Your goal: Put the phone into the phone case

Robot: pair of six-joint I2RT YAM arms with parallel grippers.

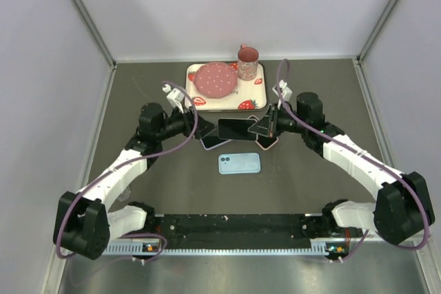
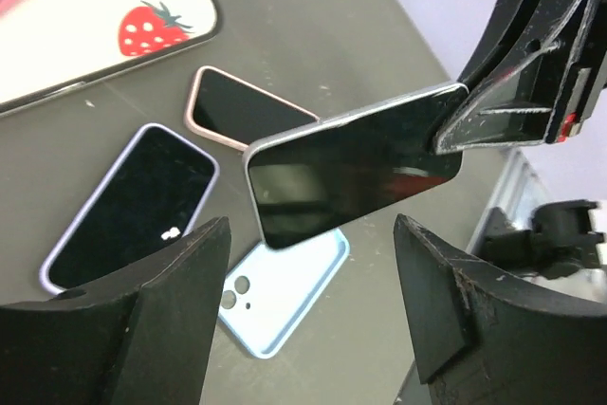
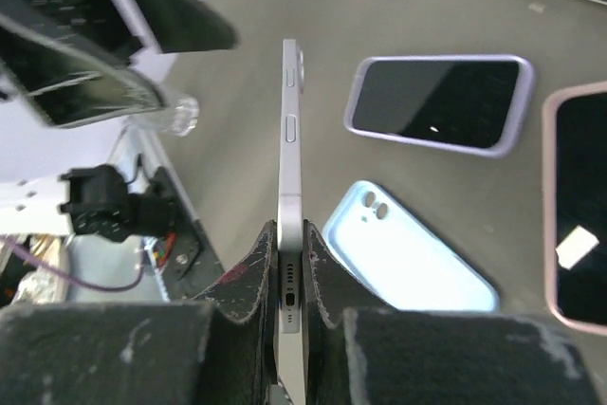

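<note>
My right gripper [image 3: 290,239] is shut on the bottom end of a silver phone [image 3: 290,130] and holds it in the air, edge-on in the right wrist view. In the left wrist view the phone [image 2: 351,163] shows its dark screen, held at its right end by the right gripper [image 2: 474,125]. The empty light blue phone case [image 1: 239,163] lies flat on the table below it, and also shows in the left wrist view [image 2: 285,296] and the right wrist view [image 3: 408,258]. My left gripper [image 2: 308,305] is open and empty, close to the phone's free end.
A phone in a purple case [image 2: 133,206] and a phone in a pink case [image 2: 237,106] lie on the table just behind the blue case. A strawberry-print tray [image 1: 251,98] holding a pink plate [image 1: 215,79] and a cup [image 1: 247,61] stands farther back.
</note>
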